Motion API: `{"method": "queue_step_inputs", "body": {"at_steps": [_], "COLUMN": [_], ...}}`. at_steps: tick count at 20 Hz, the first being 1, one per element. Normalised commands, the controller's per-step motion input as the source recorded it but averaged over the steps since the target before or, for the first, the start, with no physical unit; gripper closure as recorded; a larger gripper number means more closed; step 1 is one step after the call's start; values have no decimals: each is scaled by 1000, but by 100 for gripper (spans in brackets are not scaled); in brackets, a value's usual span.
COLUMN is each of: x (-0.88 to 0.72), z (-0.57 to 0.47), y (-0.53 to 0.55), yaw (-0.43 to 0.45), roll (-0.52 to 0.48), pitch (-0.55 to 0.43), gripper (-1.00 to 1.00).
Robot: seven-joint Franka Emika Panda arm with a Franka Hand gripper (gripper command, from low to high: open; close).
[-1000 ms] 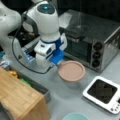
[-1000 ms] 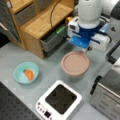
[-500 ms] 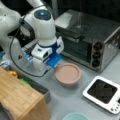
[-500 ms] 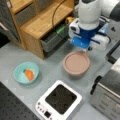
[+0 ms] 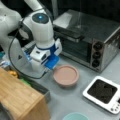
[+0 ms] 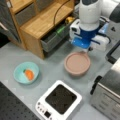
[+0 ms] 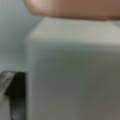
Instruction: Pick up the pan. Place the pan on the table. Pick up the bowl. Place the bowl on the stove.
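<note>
Wrist view: the white handle [image 7: 75, 70] fills the picture under the pan's pink rim [image 7: 75, 7], with one dark finger [image 7: 15, 95] at its left; the fingers grip the handle. In both front views the gripper [image 5: 48, 71] [image 6: 87, 50] is low at the pan's edge, where the handle lies hidden beneath it, presumably because that handle is the only graspable part. The pan [image 5: 65, 75] [image 6: 77, 63] is held just above the grey table [image 5: 75, 100] [image 6: 52, 67], off the stove [image 5: 102, 93] [image 6: 60, 100], whose black top is bare. The bowl [image 6: 26, 73], holding an orange piece, rests on the table well apart, toward a front view's left; only its rim [image 5: 75, 116] shows at a front view's bottom.
</note>
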Motion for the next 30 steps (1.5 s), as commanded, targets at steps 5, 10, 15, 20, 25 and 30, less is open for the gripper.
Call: {"method": "queue_step_inputs", "body": {"at_steps": [5, 10, 15, 20, 25, 30], "x": [-46, 25, 20, 13, 18, 31], "z": [-215, -158, -64, -13, -9, -9], "y": [20, 33, 42, 61, 66, 63], "yaw": [-36, -23, -19, -19, -26, -32], "roll": [61, 56, 45, 35, 27, 31], "pitch": [-140, -125, -96, -87, -82, -83], "gripper": [100, 100, 100, 100, -100, -100]}}
